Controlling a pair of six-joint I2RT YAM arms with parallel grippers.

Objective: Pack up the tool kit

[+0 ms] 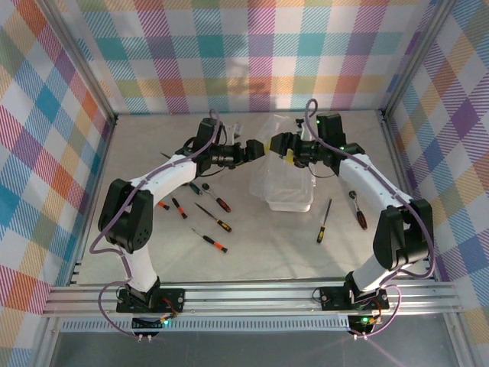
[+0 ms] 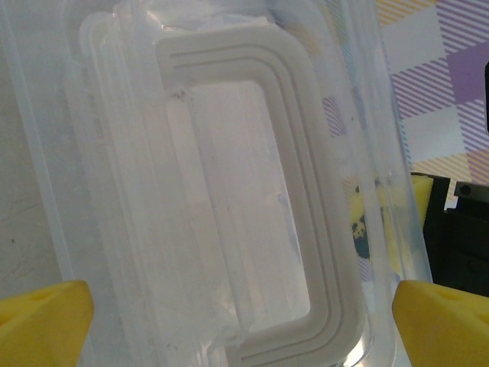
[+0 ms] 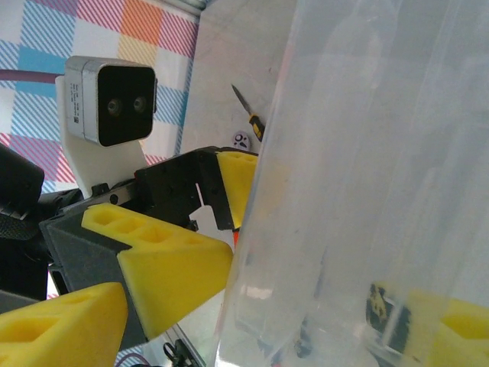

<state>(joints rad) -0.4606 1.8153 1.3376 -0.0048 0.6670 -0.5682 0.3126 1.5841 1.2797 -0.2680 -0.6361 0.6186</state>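
The clear plastic box of the tool kit stands mid-table with its lid raised. My left gripper and right gripper meet nose to nose at the lid's left edge. In the left wrist view, the left gripper is wide open astride the lid's white ribbed frame. The right gripper is open too: the clear lid passes between its fingers, one fingertip apart from it and the other behind the plastic. Several screwdrivers lie left of the box, one more and a ratchet wrench to its right.
The left gripper's yellow finger and wrist camera sit very close to my right gripper. One screwdriver lies on the table beyond them. Aluminium frame rails and checkered walls enclose the table.
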